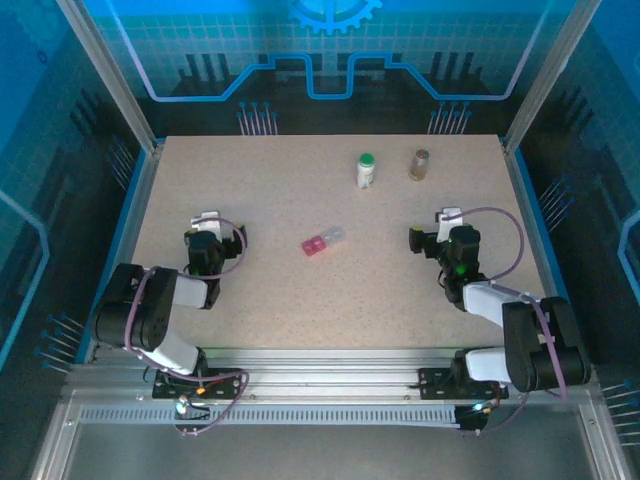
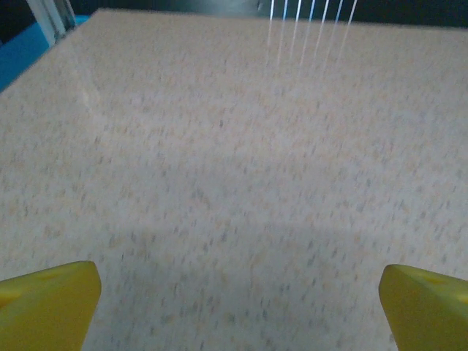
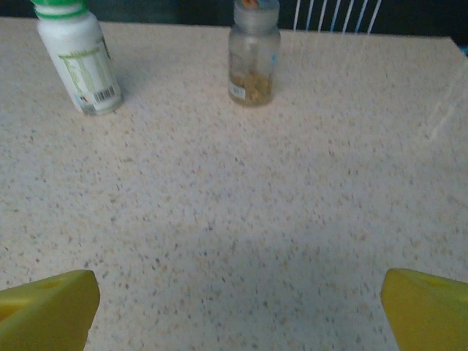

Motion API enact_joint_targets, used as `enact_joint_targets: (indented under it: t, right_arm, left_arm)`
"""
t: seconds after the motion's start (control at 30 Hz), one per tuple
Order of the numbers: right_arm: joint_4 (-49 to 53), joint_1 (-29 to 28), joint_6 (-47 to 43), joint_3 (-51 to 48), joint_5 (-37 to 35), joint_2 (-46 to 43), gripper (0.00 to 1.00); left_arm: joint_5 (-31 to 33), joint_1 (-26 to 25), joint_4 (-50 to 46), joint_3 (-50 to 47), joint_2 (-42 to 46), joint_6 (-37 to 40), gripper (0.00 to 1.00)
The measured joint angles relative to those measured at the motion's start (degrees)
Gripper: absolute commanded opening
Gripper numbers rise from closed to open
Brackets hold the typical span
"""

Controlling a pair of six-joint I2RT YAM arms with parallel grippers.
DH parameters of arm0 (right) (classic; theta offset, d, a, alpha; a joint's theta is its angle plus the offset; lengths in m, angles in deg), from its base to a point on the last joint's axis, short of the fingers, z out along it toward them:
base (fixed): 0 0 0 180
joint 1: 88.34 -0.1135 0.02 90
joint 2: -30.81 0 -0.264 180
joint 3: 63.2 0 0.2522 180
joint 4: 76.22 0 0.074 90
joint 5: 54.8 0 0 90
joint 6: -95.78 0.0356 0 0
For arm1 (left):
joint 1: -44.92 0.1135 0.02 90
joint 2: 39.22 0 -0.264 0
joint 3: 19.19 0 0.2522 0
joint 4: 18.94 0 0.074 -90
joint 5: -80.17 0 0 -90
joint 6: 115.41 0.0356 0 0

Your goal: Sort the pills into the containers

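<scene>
A white bottle with a green cap (image 1: 366, 170) (image 3: 79, 62) and a brownish translucent vial (image 1: 419, 165) (image 3: 254, 55) stand upright at the back of the table. Tan contents fill the brownish vial's bottom. A clear vial showing pink (image 1: 322, 241) lies on its side mid-table. Loose pills are out of view. My left gripper (image 1: 207, 220) (image 2: 238, 307) is open over bare tabletop on the left, its yellow fingers (image 2: 47, 303) wide apart. My right gripper (image 1: 447, 218) (image 3: 238, 311) is open on the right, short of both standing containers, with nothing between its fingers (image 3: 44, 307).
The speckled beige table (image 1: 300, 300) is fenced by metal posts and blue-lit walls. Thin white pins (image 1: 258, 120) stand along the back edge. The arm bases sit on a rail (image 1: 320, 365) at the near edge.
</scene>
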Motion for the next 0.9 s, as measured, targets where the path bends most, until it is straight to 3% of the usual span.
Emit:
enact_joint_targets:
  t: [0.17,0.27,0.4,0.9]
  right_arm:
    - [-16.8,1.4,-2.1,-5.0,5.0,11.1,1.00]
    - [-16.7,1.2,-3.7,-6.5,8.0,11.5,1.00]
    - [-13.0,2.0,-4.0,-0.2,10.6,11.5,1.00]
    - [-10.8,2.5,-3.6,2.4,9.0,11.5,1.00]
  left_arm:
    - [-1.2,0.4,-0.1,1.1,0.0,0.0,0.99]
    - [-1.4,0.4,-0.1,1.1,0.0,0.0,0.99]
    - [-2.3,0.4,-0.1,1.1,0.0,0.1,0.99]
    - [-2.8,0.4,-0.3,1.2,0.0,0.1,0.99]
